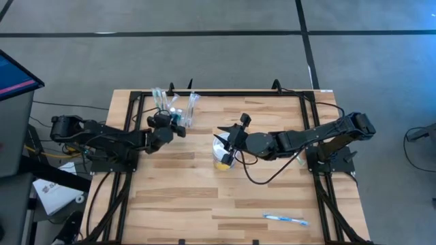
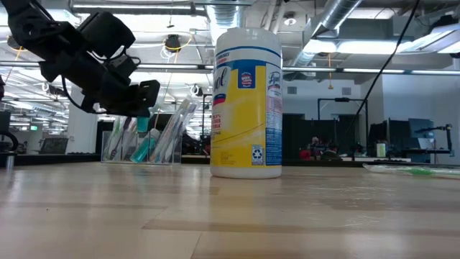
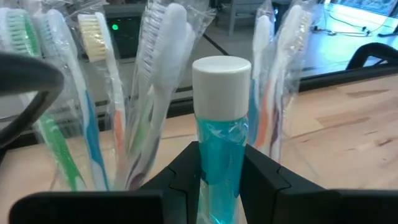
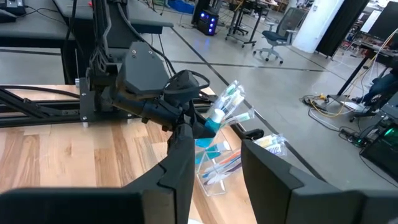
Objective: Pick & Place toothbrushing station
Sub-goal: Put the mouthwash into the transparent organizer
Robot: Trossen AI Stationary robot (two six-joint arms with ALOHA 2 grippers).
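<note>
Clearly my left end effector (image 3: pixel 221 171) clamps a teal bottle (image 3: pixel 221 140) beside the toothbrushing station (image 1: pixel 176 105) at the counter's (image 1: pixel 177 184) far edge. I judge the station light, brittle, tippy; I'd grip its wall. My right end effector (image 4: pixel 214 162) hangs open.

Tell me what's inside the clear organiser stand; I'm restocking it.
Wrapped toothbrushes stand in the organiser stand. The left tool grips a teal bottle before it, covering the stand's base.
</note>
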